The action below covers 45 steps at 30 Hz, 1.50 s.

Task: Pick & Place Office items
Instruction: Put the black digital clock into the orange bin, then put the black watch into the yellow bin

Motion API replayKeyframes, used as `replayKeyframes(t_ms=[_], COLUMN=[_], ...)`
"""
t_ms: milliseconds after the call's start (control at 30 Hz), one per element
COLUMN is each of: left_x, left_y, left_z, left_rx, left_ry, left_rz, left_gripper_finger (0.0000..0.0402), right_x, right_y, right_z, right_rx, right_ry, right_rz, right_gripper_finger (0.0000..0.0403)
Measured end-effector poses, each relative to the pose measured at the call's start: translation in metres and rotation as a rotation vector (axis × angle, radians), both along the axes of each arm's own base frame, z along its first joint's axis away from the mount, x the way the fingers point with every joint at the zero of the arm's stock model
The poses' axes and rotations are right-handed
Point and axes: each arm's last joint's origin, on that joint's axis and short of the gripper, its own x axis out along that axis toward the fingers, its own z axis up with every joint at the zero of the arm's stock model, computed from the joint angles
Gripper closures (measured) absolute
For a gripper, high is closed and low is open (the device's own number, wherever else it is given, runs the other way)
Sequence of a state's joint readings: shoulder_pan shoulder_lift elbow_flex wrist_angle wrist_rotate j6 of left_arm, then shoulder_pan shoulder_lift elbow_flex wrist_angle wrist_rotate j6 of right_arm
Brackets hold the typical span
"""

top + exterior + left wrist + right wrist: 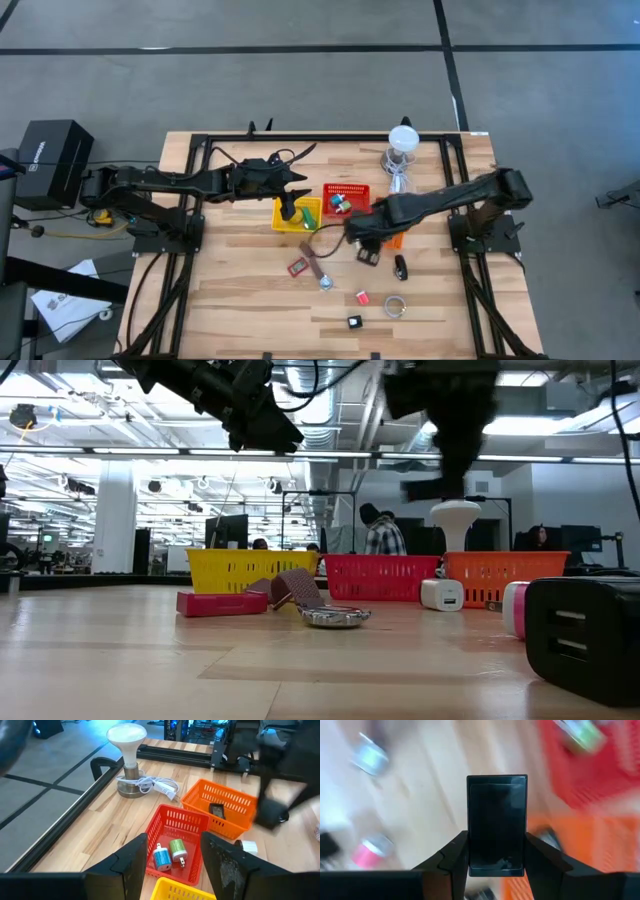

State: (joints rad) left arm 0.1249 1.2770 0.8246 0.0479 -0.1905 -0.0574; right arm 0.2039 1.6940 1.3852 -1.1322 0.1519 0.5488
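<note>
My right gripper (496,851) is shut on a black rectangular block (496,820), in the air beside the orange basket (394,240). My left gripper (172,857) is open and holds nothing; it hangs over the yellow basket (285,222), where a green item (311,215) lies. The red basket (172,827) holds a green plug (177,849) and a blue one (162,858). A black item (217,810) lies in the orange basket. On the table lie a red piece (298,267), a brown strip (315,262), a ring (395,307) and other small items. My right gripper pinches the black block between its two fingers, one finger (455,855) on each long side, at the block's lower end (496,860). The fingers point down from above. The block is lifted clear of the table and sticks out past the fingertips.
A white-topped lamp (403,140) with a coiled cable (157,785) stands near the far edge. A black piece (401,267), a pink one (362,297) and a small black one (354,321) lie toward the near edge. A white charger (440,595) sits before the orange basket.
</note>
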Motion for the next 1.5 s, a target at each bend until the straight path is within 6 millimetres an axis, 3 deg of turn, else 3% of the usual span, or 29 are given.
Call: replayKeyframes(t_ms=[167,367,600,867,1100,1300,1500], left_x=[0.0,0.0,0.0,0.0,0.0,0.0,0.0], left_y=[0.0,0.0,0.0,0.0,0.0,0.0,0.0], left_z=[0.0,0.0,0.0,0.0,-0.001,0.0,0.0], left_rx=[-0.001,-0.001,-0.002,-0.001,0.0,0.001,0.002], left_ry=[0.001,-0.001,-0.001,-0.004,-0.002,-0.005,-0.014], left_rz=[0.0,-0.002,-0.003,-0.003,0.001,0.001,0.001], left_gripper_finger=[0.0225,0.0225,0.0225,0.0225,0.0225,0.0225,0.0225], right_x=[-0.031,-0.048,-0.047,-0.04,-0.039,-0.032,-0.022], right_y=[-0.003,-0.008,-0.014,-0.019,-0.019,-0.018,-0.018], right_z=[0.001,-0.036,-0.072,-0.082,-0.095,-0.093,-0.069], right_rx=[-0.075,-0.072,-0.068,-0.068,-0.083,-0.042,-0.031], right_ry=[0.084,0.098,0.092,0.079,0.169,0.169,0.178], right_rz=[-0.114,-0.135,-0.111,-0.108,-0.101,-0.107,-0.079], right_gripper_finger=[0.0251,0.0249,0.0239,0.0231,0.0199,0.0183,0.0186])
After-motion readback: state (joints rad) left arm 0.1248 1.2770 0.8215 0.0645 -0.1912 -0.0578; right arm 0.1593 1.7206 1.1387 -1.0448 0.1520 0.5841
